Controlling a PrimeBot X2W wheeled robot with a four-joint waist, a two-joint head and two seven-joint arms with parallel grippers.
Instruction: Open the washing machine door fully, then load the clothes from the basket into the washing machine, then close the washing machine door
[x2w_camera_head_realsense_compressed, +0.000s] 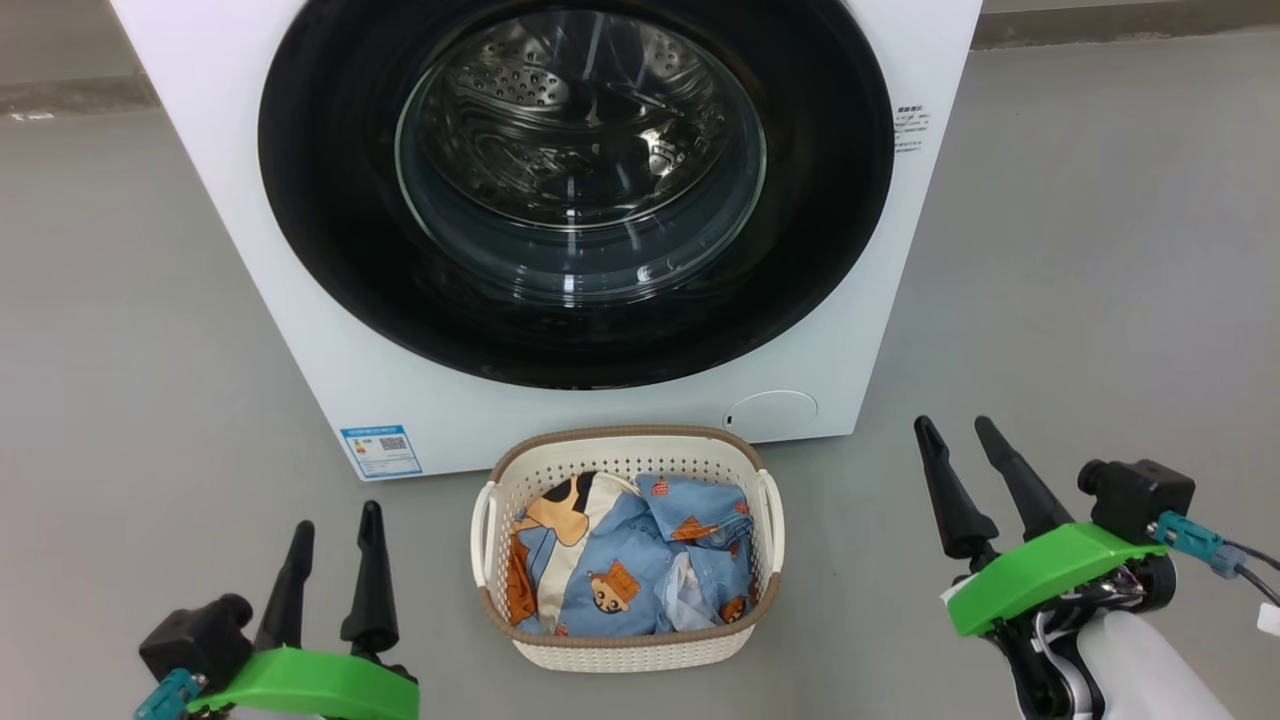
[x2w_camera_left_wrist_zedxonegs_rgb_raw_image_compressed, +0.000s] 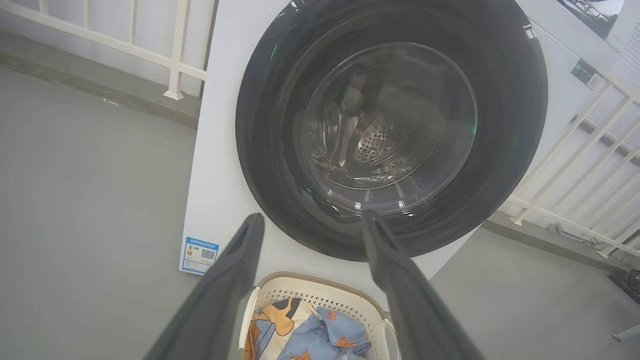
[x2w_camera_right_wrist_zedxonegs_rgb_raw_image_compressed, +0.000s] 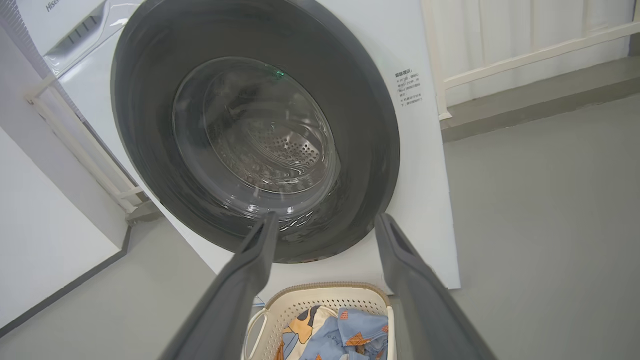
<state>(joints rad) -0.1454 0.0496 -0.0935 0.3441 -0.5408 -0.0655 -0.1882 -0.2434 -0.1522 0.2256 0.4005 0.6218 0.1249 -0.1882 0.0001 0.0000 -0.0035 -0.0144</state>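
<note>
The white washing machine (x2w_camera_head_realsense_compressed: 250, 260) stands ahead with its black-rimmed washing machine door (x2w_camera_head_realsense_compressed: 330, 260) shut flat against the front, steel drum visible through the glass. On the floor right before it sits the cream basket (x2w_camera_head_realsense_compressed: 630, 655) holding the light blue clothes (x2w_camera_head_realsense_compressed: 640, 575) with orange-brown figures. My left gripper (x2w_camera_head_realsense_compressed: 335, 520) hovers open at the lower left of the basket, empty. My right gripper (x2w_camera_head_realsense_compressed: 955, 428) stands open at the lower right, also empty. In the wrist views the door (x2w_camera_left_wrist_zedxonegs_rgb_raw_image_compressed: 510, 100) (x2w_camera_right_wrist_zedxonegs_rgb_raw_image_compressed: 365, 130) lies beyond the spread fingers, the basket (x2w_camera_left_wrist_zedxonegs_rgb_raw_image_compressed: 320, 295) (x2w_camera_right_wrist_zedxonegs_rgb_raw_image_compressed: 325, 297) below them.
Grey floor (x2w_camera_head_realsense_compressed: 1080, 250) surrounds the machine on both sides. A white railing (x2w_camera_left_wrist_zedxonegs_rgb_raw_image_compressed: 175, 50) runs behind the machine, and a white wall (x2w_camera_right_wrist_zedxonegs_rgb_raw_image_compressed: 45, 225) stands at the left of the right wrist view. A blue label (x2w_camera_head_realsense_compressed: 380, 452) marks the machine's lower left front.
</note>
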